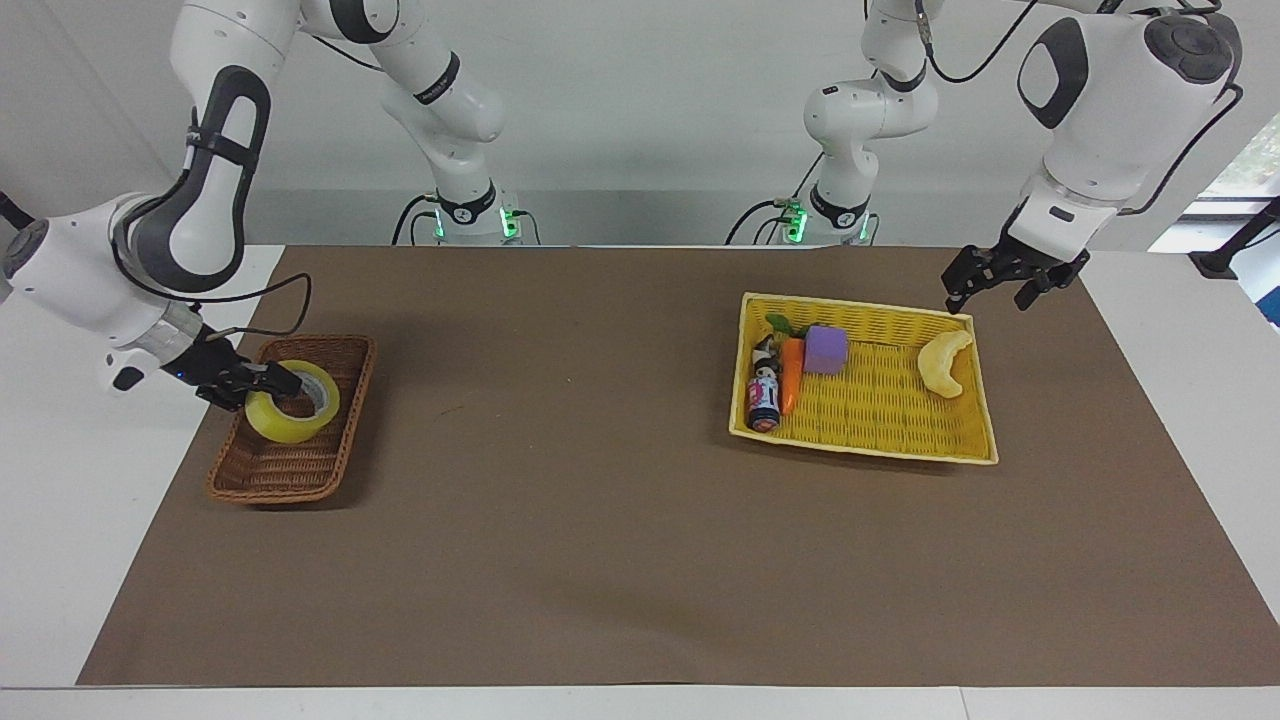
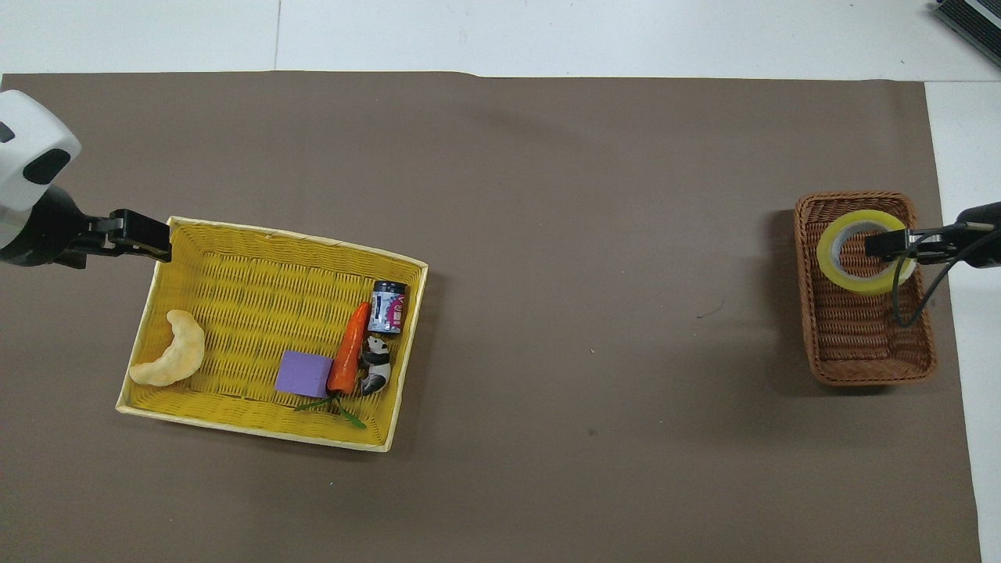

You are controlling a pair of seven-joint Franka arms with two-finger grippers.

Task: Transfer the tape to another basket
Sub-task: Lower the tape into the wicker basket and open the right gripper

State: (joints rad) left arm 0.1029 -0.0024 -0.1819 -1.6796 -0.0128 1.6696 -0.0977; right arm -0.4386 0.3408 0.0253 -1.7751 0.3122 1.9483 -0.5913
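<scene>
**Right claw clamped on the tape, above the wicker basket**

Across the brown surface (image 1: 600,520) I have two baskets well apart. The larger yellow woven basket (image 1: 860,447) sits toward the left arm's end and holds a purple block (image 1: 826,350), a toy carrot (image 1: 791,372), a small can (image 1: 764,400) and a pale crescent toy (image 1: 945,362). My left claw (image 1: 990,292) waits over that basket's corner, fingers apart and holding nothing.

The dark wicker basket (image 1: 285,470) lies toward the right arm's end. The roll of yellow packing tape (image 1: 285,426) is still above its walls, tilted. My right claw (image 1: 268,388) is clamped on the roll's wall, one finger in the core and the other outside. I cannot tell how far the roll's lower edge is above the weave.

As I judge it, the step in hand is setting the roll down. I would lower slowly until the bottom edge bears on the basket floor, keeping it off the sloped sides. Then I would open only a little, so the inner finger does not drag the core. A straight lift out should keep the cable (image 2: 911,301) off the rim.
</scene>
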